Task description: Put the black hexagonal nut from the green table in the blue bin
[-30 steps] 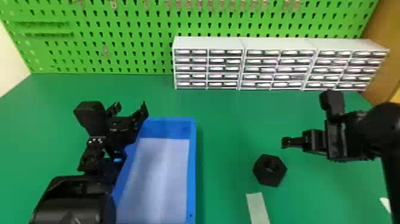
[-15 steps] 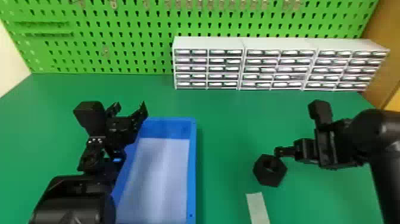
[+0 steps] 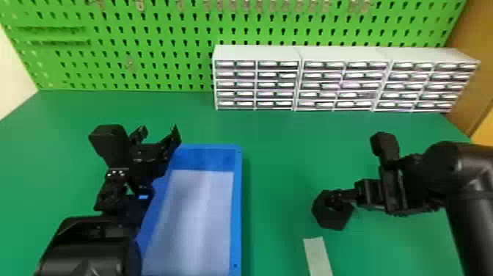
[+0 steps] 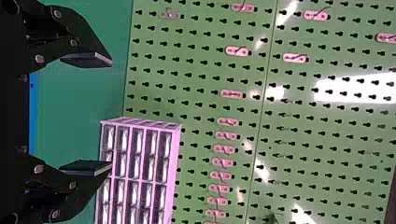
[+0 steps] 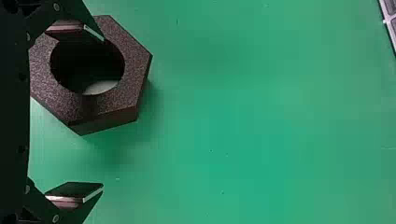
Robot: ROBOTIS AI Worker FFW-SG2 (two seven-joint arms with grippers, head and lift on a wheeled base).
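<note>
The black hexagonal nut [image 3: 332, 213] lies flat on the green table, right of the blue bin [image 3: 237, 205]. My right gripper [image 3: 335, 198] is over the nut's far part in the head view. In the right wrist view, one finger of my right gripper [image 5: 102, 114] overlaps the hole of the nut [image 5: 128, 70]; the other stands apart over bare table, so the gripper is open. My left gripper [image 3: 157, 134], parked by the bin's left far corner, also stands open, and in the left wrist view nothing is between the fingers of my left gripper [image 4: 111, 114].
White drawer cabinets [image 3: 300, 55] line the table's back, in front of a green pegboard [image 3: 146, 55]. A pale strip [image 3: 317, 257] lies on the table just nearer than the nut. Between bin and nut runs a stretch of green table [image 3: 275, 205].
My right gripper has moved left and nearer to the robot, from beside the nut to over it. Nut, bin and left arm have kept their places.
</note>
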